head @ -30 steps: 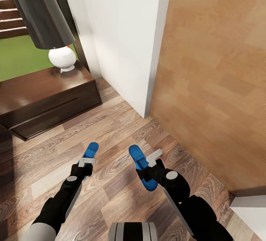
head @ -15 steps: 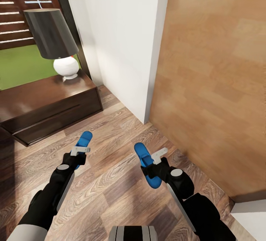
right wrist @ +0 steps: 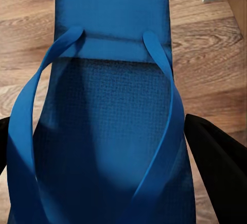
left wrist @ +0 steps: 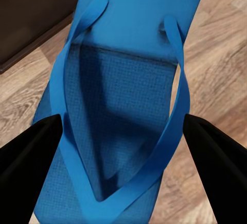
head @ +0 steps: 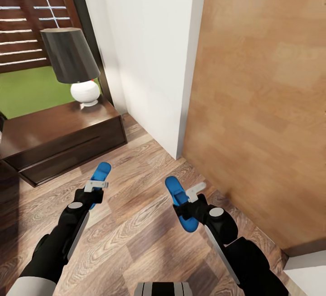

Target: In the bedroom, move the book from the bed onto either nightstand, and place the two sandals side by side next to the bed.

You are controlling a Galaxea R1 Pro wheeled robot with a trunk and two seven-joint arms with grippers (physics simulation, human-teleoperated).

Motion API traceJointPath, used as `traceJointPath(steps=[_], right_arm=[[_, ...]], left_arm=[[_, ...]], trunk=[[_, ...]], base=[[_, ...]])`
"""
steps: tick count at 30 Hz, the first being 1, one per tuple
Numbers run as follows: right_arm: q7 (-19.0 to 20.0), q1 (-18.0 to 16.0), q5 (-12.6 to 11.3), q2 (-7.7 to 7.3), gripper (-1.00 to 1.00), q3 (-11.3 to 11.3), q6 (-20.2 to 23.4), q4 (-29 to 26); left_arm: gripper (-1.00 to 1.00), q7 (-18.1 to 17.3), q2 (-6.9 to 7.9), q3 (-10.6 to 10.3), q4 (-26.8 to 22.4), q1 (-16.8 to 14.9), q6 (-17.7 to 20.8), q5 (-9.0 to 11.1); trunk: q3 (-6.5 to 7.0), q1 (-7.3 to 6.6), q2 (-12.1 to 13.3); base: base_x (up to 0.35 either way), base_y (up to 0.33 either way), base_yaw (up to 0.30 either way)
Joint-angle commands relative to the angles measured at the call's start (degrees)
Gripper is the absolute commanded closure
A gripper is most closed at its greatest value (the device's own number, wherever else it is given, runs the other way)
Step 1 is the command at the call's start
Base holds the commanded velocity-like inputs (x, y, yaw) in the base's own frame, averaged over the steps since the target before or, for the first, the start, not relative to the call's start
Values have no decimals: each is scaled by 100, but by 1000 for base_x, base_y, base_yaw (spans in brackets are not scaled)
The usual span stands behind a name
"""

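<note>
**mod_kay:** Head view has the robot facing a room corner, white wall (head: pixel 149 51) meeting a light wood panel (head: pixel 267 96), with a nightstand (head: pixel 59 137) off to its left and a lamp (head: pixel 74 65) on top. Where's the task at?

**plankwalker:** Roughly mid-way on the sandal half, I'd guess. Each arm is carrying one. The left gripper (head: pixel 96 186) is clamped on the left sandal (head: pixel 100 176), whose blue tip pokes out past the fingers, held up off the wood floor (head: pixel 136 223). The right gripper (head: pixel 188 196) is clamped on the right sandal (head: pixel 180 203), also off the floor and pointing forward.

**mod_kay:** Sure they're actually gripped?

**plankwalker:** Wrist cams back it up. On the left wrist view, the sandal (left wrist: pixel 123 105) sits between the two dark fingertips (left wrist: pixel 25 152), straps facing the camera. Same on the right wrist view, sandal (right wrist: pixel 108 110) between the fingertips (right wrist: pixel 221 167).

**mod_kay:** So what's left?

**plankwalker:** Both still need setting down side by side next to the bed, and I can't see the bed from here. Can't see the book either, so no call on whether it's been moved; the visible part of the nightstand top has just the lamp on it.
</note>
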Motion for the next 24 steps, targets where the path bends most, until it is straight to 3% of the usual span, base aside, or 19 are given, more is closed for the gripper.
traceJointPath(steps=[1, 24], right_arm=[[22, -4, 12, -3, 100, 6, 28, -2], [14, -4, 23, 17, 100, 17, 25, 125]], left_arm=[[100, 18, 6, -18, -6, -2, 36, -36], [100, 41, 14, -17, 37, 1, 38, -53]], trunk=[[18, -3, 0], [528, -63, 31]], base=[[0, 0, 0], [0, 0, 0]])
